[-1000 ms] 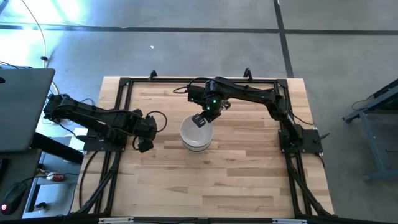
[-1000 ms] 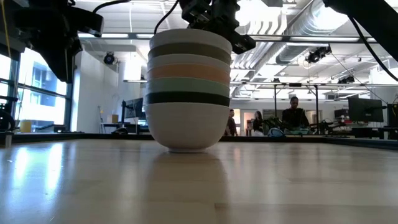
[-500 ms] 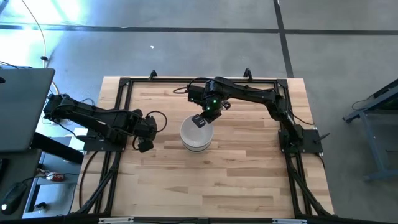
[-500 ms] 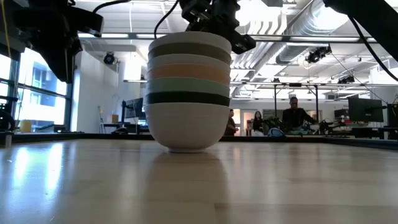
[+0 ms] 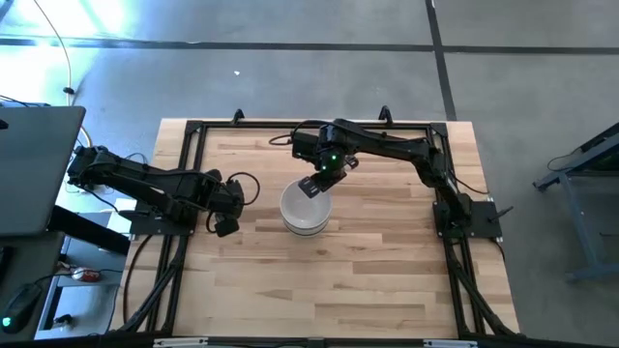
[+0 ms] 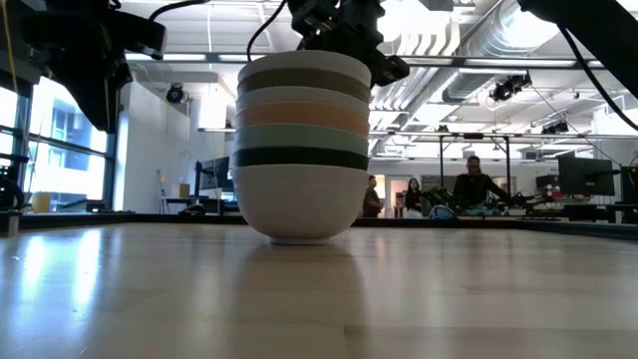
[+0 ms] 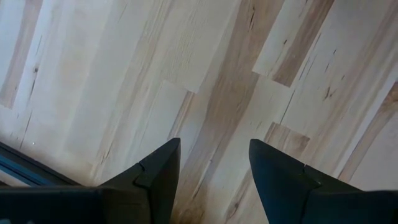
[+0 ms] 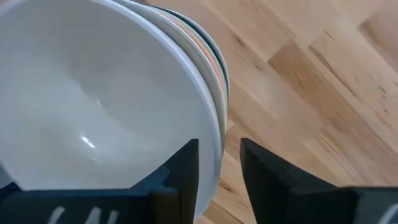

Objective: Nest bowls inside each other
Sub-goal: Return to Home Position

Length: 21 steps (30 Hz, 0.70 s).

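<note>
Evidently the nesting was finished, as far as could be judged. All seven bowls stood as one stack near the middle of the worktop, with no loose bowl anywhere else on it.

Low view, read from the base up:
- bottom white bowl, resting on the worktop
- black bowl
- mint green bowl
- peach-orange bowl
- middle white bowl
- olive-grey bowl
- top white bowl

Each bowl sat inside the one below, so only its rim band showed. The stack looked upright and even. The right wrist view showed the top white bowl with nothing in it.

The right gripper was at the stack's far rim. Its fingers were spread a little and straddled the top bowl's edge, and no pinch on it was visible. The left gripper hung over bare worktop to the stack's left, apart from it. Its fingers were spread and it held nothing.

What was left, by judgement, was only to pull the arms back. The right gripper needed to lift clear of the rim without dragging the top bowl askew.
</note>
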Each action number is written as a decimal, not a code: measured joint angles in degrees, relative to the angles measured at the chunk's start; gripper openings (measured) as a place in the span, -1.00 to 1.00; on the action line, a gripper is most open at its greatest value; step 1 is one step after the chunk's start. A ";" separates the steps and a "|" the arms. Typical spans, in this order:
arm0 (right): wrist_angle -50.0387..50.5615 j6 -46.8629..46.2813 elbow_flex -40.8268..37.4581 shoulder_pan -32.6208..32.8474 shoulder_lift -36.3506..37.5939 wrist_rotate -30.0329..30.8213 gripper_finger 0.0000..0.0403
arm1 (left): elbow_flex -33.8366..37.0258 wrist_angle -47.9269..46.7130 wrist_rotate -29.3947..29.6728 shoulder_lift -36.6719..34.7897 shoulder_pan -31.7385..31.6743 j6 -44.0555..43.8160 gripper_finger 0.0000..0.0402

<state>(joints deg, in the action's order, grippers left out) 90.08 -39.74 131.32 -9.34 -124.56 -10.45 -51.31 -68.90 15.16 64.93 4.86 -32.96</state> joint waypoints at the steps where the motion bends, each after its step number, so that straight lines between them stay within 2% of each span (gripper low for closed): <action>1: -0.03 0.37 0.39 0.00 -0.01 0.01 -0.45 | 0.00 0.03 0.00 -0.01 0.00 -0.03 -0.10; 6: -0.15 0.78 3.64 -0.31 0.04 0.86 -0.45 | 0.00 0.11 -0.33 -0.02 -0.02 -0.05 -0.10; 21: -0.32 5.75 3.64 0.85 5.59 0.76 -0.45 | -0.08 3.06 -2.99 -0.36 0.00 1.08 -0.10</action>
<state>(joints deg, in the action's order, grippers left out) 89.76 -33.99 134.96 -8.49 -118.97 -9.69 -51.39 -65.84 12.17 64.57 4.86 -31.88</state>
